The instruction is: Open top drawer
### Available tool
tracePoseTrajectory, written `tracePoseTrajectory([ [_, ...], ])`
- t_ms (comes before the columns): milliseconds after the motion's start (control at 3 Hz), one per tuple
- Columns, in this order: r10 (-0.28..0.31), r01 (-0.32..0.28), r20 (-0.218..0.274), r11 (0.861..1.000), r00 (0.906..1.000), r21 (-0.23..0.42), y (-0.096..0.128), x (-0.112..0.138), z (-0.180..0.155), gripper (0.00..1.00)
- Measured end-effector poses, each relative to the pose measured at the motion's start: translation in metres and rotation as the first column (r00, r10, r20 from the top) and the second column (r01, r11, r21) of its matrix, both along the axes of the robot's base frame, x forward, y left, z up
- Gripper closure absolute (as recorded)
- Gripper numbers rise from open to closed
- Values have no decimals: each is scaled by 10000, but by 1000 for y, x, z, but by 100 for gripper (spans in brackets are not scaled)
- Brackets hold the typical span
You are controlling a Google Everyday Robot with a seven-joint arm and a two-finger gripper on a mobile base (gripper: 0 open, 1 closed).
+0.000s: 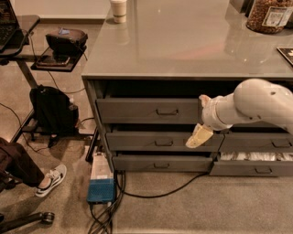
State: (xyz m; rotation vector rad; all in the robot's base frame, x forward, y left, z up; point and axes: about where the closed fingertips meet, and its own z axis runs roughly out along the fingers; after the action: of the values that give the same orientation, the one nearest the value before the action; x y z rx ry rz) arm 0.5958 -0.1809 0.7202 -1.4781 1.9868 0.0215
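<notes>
The top drawer is the wide grey front just under the countertop on the left, with a small loop handle at its middle. A dark gap shows above its front. Two shallower grey drawers sit below it. My gripper is a pale cream piece at the end of the white arm, which comes in from the right. It hangs in front of the second drawer's right end, below the top drawer's right corner and right of the handle. It holds nothing that I can see.
A drawer with white contents stands pulled out at the lower right. A blue power box and cables lie on the floor by the cabinet. A black backpack and a person's sneaker are at the left. A cup and a jar stand on the countertop.
</notes>
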Motion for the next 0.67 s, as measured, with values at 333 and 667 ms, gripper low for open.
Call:
tracePoseTrajectory([
  [333, -869, 886, 709, 9958, 9937, -211, -16, 36, -30, 0],
  [667, -1430, 1503, 1244, 9873, 9819, -515, -34, 76, -48, 0],
])
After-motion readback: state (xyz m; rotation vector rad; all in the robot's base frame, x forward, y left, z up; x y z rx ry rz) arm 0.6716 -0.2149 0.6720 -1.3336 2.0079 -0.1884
